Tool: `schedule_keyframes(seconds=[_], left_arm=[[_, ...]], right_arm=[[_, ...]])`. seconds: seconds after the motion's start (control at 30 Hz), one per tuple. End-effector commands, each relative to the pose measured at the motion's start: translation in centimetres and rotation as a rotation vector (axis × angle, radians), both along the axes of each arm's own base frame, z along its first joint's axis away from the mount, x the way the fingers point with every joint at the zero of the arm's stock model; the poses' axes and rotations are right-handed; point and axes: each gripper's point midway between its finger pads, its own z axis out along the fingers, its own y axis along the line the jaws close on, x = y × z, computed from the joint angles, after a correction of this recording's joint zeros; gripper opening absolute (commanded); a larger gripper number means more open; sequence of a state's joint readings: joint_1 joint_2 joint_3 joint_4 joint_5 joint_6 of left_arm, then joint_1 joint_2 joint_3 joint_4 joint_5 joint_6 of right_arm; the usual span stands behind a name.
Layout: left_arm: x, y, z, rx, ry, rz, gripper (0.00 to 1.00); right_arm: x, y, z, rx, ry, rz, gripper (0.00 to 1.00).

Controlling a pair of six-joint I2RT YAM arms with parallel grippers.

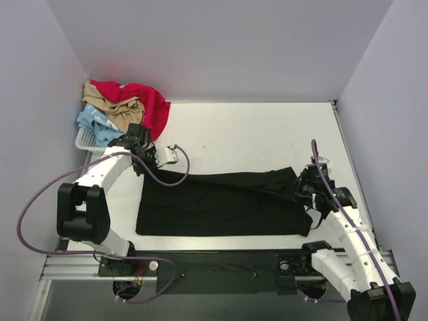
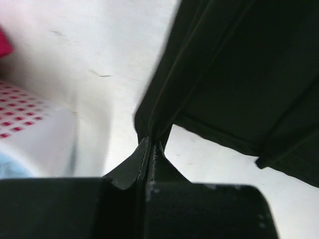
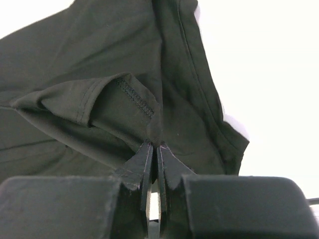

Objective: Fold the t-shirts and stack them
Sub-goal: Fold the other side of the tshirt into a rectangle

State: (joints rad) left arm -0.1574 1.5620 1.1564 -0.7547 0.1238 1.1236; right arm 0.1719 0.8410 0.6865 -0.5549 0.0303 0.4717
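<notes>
The left gripper point(image 2: 151, 147) is pinched together on a hemmed edge at the far left corner of the black t-shirt point(image 1: 221, 204). The right gripper point(image 3: 155, 148) is clamped tight on a stitched fold at its right end. The soft, matte cloth lies as a long folded band on the white table point(image 1: 254, 130), spanning both grippers. A red t-shirt point(image 1: 150, 103), tan t-shirt point(image 1: 117, 107) and pale blue t-shirt point(image 1: 93, 124) are heaped on the lattice basket point(image 1: 85, 142), far left.
</notes>
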Motion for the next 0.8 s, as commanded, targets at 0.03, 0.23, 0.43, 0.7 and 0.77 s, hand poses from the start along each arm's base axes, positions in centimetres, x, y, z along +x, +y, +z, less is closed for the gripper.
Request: schedule_keyframes(seconds=[0.03, 0.23, 0.43, 0.7, 0.77], left_arm=[[-3.9, 1.5, -4.0, 0.079, 0.145, -0.036, 0.0], [-4.5, 2.4, -5.7, 0.132, 0.22, -0.032, 0.0], [-3.9, 2.1, -5.0, 0.135, 0.227, -0.062, 0.16], [-2.0, -3.1, -0.1, 0.021, 0.129, -0.152, 0.63], [-1.9, -6.8, 2.3, -0.059, 0.088, -0.198, 0.62]], right_arm=[[-2.5, 1.3, -3.0, 0.059, 0.142, 0.007, 0.0], [-3.4, 1.4, -4.3, 0.083, 0.19, -0.059, 0.0], [-5.9, 2.7, -6.6, 0.178, 0.25, -0.099, 0.0], [-8.0, 4.6, -6.4, 0.265, 0.23, -0.106, 0.33], [-7.0, 4.4, -3.7, 0.258, 0.145, -0.102, 0.34]])
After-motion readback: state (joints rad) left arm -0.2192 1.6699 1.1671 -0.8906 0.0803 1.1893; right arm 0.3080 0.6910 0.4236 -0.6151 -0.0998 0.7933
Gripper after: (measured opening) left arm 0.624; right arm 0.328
